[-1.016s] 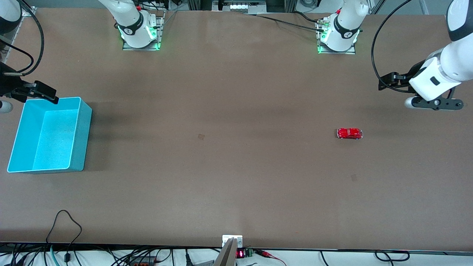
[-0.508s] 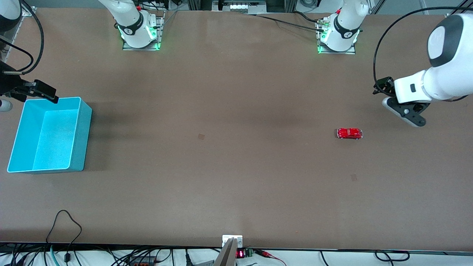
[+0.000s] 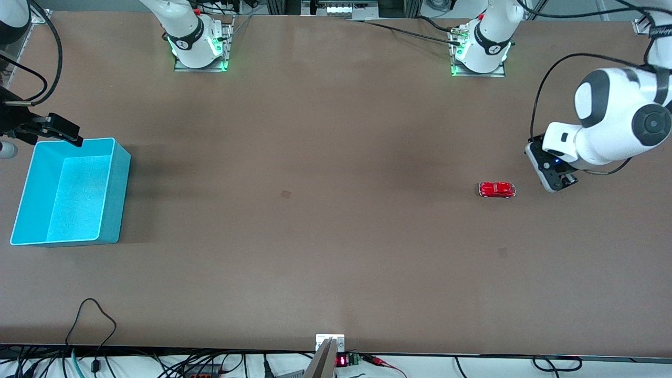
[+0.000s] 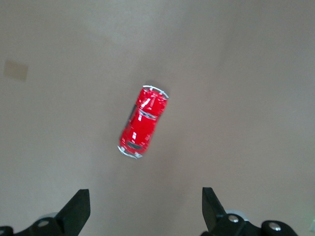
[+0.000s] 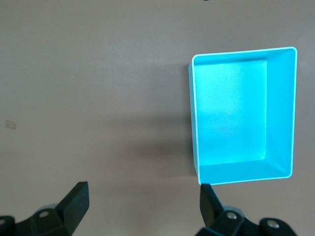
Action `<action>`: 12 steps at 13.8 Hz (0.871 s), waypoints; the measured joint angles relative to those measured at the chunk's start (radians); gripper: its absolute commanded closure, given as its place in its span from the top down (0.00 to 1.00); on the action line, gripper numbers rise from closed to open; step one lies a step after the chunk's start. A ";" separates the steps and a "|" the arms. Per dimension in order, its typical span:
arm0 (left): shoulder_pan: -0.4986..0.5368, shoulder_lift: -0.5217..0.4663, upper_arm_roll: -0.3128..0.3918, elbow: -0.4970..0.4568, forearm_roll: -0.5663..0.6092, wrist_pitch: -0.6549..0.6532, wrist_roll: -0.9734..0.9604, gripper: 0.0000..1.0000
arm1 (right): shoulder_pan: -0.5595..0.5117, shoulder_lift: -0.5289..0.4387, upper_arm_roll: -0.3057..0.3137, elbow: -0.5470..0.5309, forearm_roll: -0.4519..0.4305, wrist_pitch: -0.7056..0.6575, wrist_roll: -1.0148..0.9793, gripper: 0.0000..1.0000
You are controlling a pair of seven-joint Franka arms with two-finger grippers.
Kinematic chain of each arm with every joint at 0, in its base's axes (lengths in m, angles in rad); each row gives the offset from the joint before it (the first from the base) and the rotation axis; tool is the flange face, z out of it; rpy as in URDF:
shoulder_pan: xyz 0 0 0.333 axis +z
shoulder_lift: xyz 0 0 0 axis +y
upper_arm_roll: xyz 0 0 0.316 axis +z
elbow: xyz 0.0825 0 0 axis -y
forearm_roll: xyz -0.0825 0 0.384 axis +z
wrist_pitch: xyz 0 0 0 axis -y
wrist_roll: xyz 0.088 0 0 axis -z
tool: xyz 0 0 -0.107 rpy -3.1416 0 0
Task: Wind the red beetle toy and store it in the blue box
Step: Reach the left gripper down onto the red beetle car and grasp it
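The red beetle toy (image 3: 496, 189) stands on the brown table toward the left arm's end, and also shows in the left wrist view (image 4: 143, 122). My left gripper (image 3: 550, 174) hovers over the table just beside the toy, toward the left arm's end; its jaws (image 4: 146, 211) are wide open and empty. The blue box (image 3: 116, 199) stands empty at the right arm's end, and shows in the right wrist view (image 5: 280, 113). My right gripper (image 3: 6, 148) waits beside the box's corner that lies farthest from the front camera, open and empty (image 5: 142, 206).
Two small tan marks lie on the table (image 3: 285, 194) (image 3: 503, 252). The arm bases (image 3: 198, 47) (image 3: 480, 52) stand along the table edge farthest from the front camera. Cables (image 3: 92, 320) hang at the edge nearest to it.
My left arm has swung in from the table's end and lowered its gripper to just beside the toy. The right arm, toy and box have not moved.
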 measured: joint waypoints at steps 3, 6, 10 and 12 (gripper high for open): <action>-0.002 0.067 -0.001 -0.052 0.001 0.181 0.145 1.00 | -0.001 0.000 -0.002 0.000 0.000 0.000 0.000 1.00; -0.008 0.116 -0.004 -0.075 0.001 0.270 0.229 1.00 | -0.002 0.000 -0.002 0.000 0.000 0.000 0.000 1.00; -0.011 0.157 -0.011 -0.076 0.001 0.303 0.279 0.99 | -0.004 0.000 -0.003 -0.001 0.000 0.000 0.001 1.00; -0.013 0.173 -0.022 -0.077 0.001 0.321 0.283 0.94 | -0.004 0.000 -0.003 -0.001 0.000 0.000 0.001 1.00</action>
